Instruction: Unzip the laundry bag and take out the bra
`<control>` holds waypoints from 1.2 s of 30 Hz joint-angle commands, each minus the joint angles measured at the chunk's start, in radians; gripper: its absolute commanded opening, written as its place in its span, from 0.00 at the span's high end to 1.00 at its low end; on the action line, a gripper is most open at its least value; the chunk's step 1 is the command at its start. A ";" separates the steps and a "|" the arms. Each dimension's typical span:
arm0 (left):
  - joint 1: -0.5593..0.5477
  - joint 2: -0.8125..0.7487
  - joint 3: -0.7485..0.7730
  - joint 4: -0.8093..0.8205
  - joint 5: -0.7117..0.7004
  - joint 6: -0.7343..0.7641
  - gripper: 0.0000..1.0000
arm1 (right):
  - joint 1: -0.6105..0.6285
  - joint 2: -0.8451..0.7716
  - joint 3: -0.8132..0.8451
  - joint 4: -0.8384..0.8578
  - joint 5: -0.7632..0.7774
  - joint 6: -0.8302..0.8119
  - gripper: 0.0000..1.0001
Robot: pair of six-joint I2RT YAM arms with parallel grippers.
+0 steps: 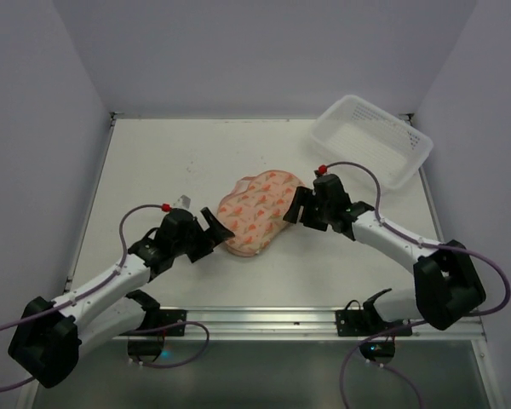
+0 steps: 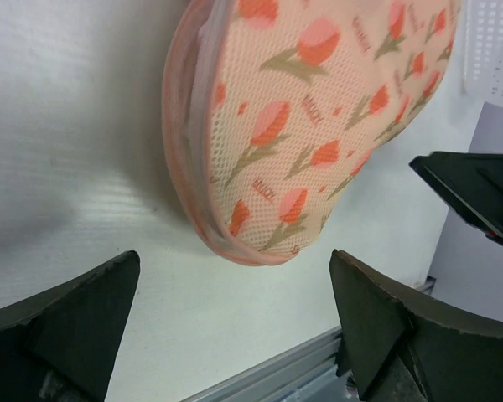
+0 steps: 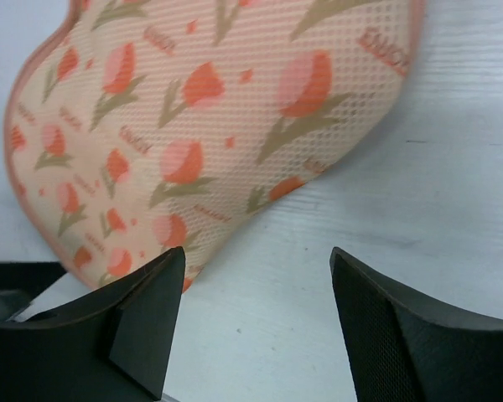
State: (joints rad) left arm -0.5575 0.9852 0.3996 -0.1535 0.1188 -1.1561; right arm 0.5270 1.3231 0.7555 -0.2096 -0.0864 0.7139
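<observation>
Flanking the peanut-shaped laundry bag (image 1: pixel 257 210) in the middle of the white table (image 1: pixel 170 162), we hold the left gripper (image 1: pixel 217 226) at its near-left end and the right gripper (image 1: pixel 292 209) at its right, both spread wide and empty. Its peach mesh bears orange tulips, rimmed by a smooth pink band.

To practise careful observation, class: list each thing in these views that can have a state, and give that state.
laundry bag: closed, lying flat on the table, ungripped.
left gripper: open, at the bag's near end, holding nothing.
right gripper: open, beside the bag's right edge, holding nothing.
basket: upright at the table's far right corner.
bra: not visible.
</observation>
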 commanded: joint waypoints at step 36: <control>0.217 0.435 0.445 -0.049 -0.070 0.469 0.34 | 0.034 -0.216 0.170 -0.140 0.016 -0.168 0.04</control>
State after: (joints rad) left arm -0.3481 1.3781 0.7815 -0.2928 0.0383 -0.6720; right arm 0.5610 1.2106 0.9936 -0.3340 -0.1421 0.4877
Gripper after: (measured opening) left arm 0.674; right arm 0.952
